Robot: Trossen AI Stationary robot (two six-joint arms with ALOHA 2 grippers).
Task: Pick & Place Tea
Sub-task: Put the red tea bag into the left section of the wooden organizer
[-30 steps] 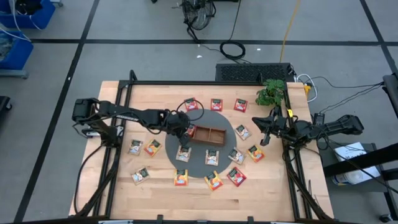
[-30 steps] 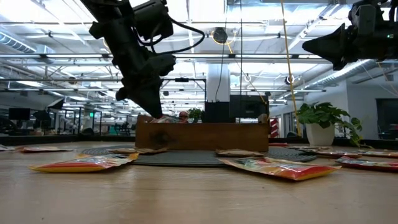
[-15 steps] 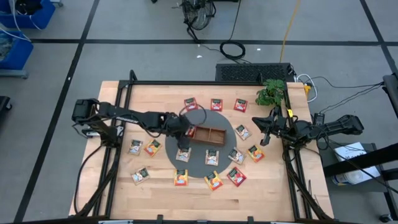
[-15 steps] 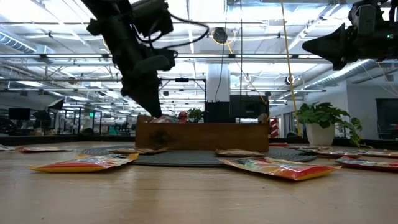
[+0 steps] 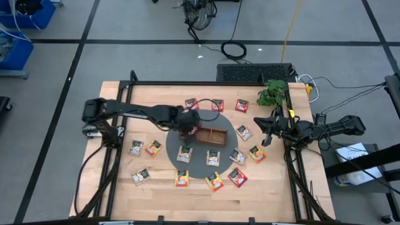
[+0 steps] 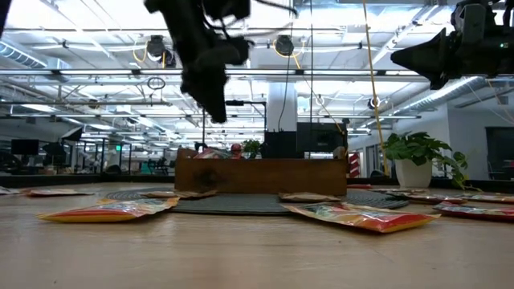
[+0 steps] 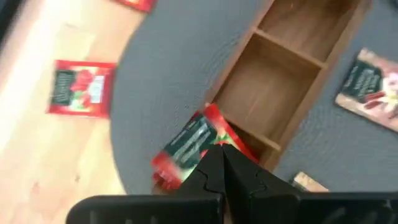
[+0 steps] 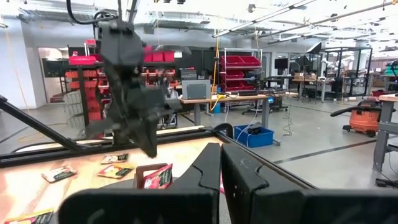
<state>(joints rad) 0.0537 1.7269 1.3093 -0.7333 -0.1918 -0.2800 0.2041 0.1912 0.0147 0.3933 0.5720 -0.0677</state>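
My left gripper (image 5: 187, 130) (image 6: 215, 112) is shut and empty, pointing down, well above the left end of the brown three-compartment tray (image 5: 212, 135) (image 6: 261, 175). A red tea packet (image 7: 193, 146) (image 8: 158, 176) sits tilted in that end of the tray, below the fingers. Several other tea packets lie flat around the tray, such as the ones in the high view (image 5: 183, 154) (image 5: 217, 105) (image 5: 237, 177). My right gripper (image 5: 267, 130) (image 8: 221, 177) is shut and empty, held above the table's right side.
The tray stands on a round grey mat (image 5: 198, 165). A potted plant (image 5: 272, 94) stands at the far right corner. Packets ring the mat on the wooden table (image 5: 125, 187). Black frame rails run along both table sides.
My left gripper has gone up from the tray's left end and now hangs well clear of it. The red packet has stayed tilted in that end of the tray.
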